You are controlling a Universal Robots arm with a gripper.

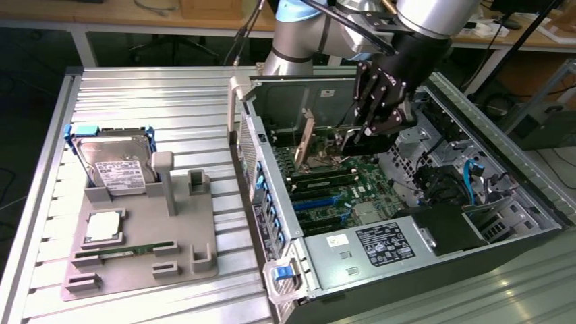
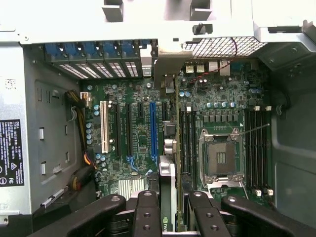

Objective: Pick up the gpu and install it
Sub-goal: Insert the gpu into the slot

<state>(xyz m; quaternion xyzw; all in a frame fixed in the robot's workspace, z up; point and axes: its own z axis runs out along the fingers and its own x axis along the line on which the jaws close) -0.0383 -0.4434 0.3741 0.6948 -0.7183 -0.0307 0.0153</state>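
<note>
In the exterior view, the gripper (image 1: pixel 376 132) hangs inside the open computer case (image 1: pixel 504 223), closed on the gpu (image 1: pixel 353 143), held edge-on above the motherboard (image 1: pixel 338 192); the pickup looks done and seating remains. The hard drive (image 1: pixel 115 165) and memory stick (image 1: pixel 126 252) sit on the grey fixture (image 1: pixel 144 270). In the wrist view, the fingers (image 2: pixel 147 212) clamp the card's edge, and its bracket (image 2: pixel 165 69) faces the rear wall. Whether its connector touches a slot is hidden.
</note>
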